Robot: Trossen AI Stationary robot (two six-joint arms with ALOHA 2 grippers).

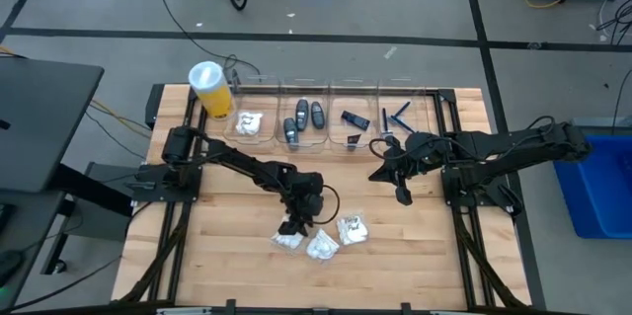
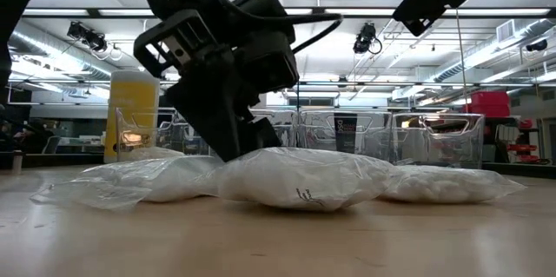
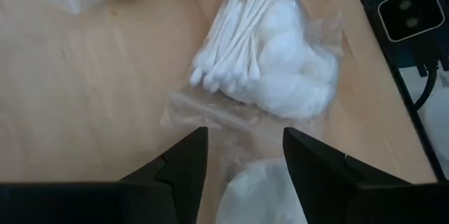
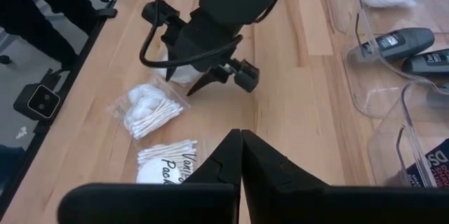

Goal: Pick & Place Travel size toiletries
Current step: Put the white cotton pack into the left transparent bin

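Observation:
Three white plastic packets lie flat on the table's near middle: one (image 1: pixel 288 240) under my left gripper, one (image 1: pixel 322 246) beside it, one (image 1: pixel 353 229) to the right. My left gripper (image 3: pixel 242 136) is open and low over the leftmost packet (image 3: pixel 261 192), whose white filling shows between its fingers. A packet of cotton swabs and pads (image 3: pixel 270 69) lies just ahead. My right gripper (image 4: pixel 240 143) is shut and empty. It hangs above the table (image 1: pixel 403 193), right of centre and near the bins. My left gripper comes down on the leftmost packet (image 2: pixel 295 177) from above, one finger (image 3: pixel 193 157) on either side of its white filling. I cannot tell whether the fingers touch the plastic.
Several clear bins (image 1: pixel 326 118) stand in a row along the far edge. They hold a white packet (image 1: pixel 249 122), dark grey oval pieces (image 1: pixel 304 118), a dark rectangular piece (image 1: pixel 355 119) and blue razors (image 1: pixel 398 116). A tall yellow cylinder (image 1: pixel 210 88) stands left of them.

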